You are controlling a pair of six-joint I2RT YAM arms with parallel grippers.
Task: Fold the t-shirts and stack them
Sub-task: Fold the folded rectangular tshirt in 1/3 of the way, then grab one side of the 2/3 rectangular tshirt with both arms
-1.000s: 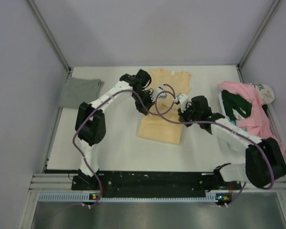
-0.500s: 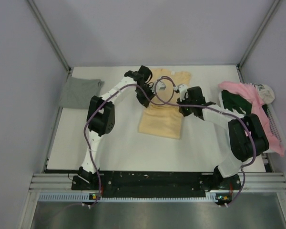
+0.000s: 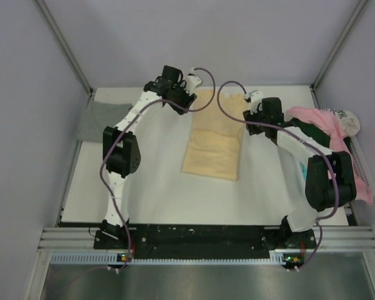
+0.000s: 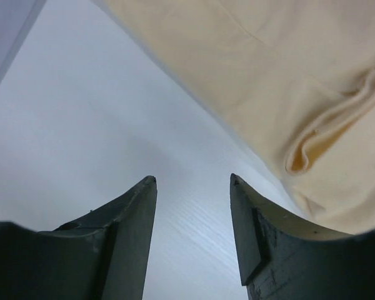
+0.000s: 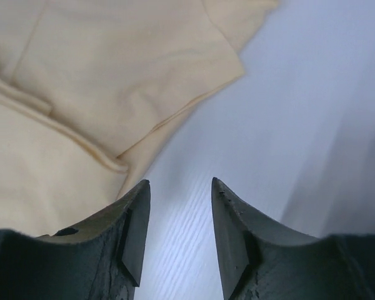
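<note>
The white table (image 3: 144,181) fills most of the top view, with pale walls (image 3: 194,37) closing it in on three sides. My own two arms reach over its far half, and their purple cables (image 3: 228,94) loop above the cloth, crossing part of its far end from above. At the table's right edge lies a heap with a pink shirt (image 3: 319,119) draped over a dark green shirt (image 3: 312,140). At the far left corner a grey shirt (image 3: 103,119) lies flat, well apart from everything else.

The yellow shirt (image 3: 214,140) lies in the middle of the table, between my arms. It is folded into one long strip that runs from the far edge toward me, its sides straight and its near end square.

The wrist views show what the top view hides. My left gripper (image 4: 192,179) has its jaws parted with only bare table between the tips. The yellow cloth lies just to their right, with a rolled hem puckered along one fold. My right gripper (image 5: 178,181) is likewise parted and grips nothing. A folded-in sleeve lies layered on the cloth just to its left, with bare table between its tips.
</note>
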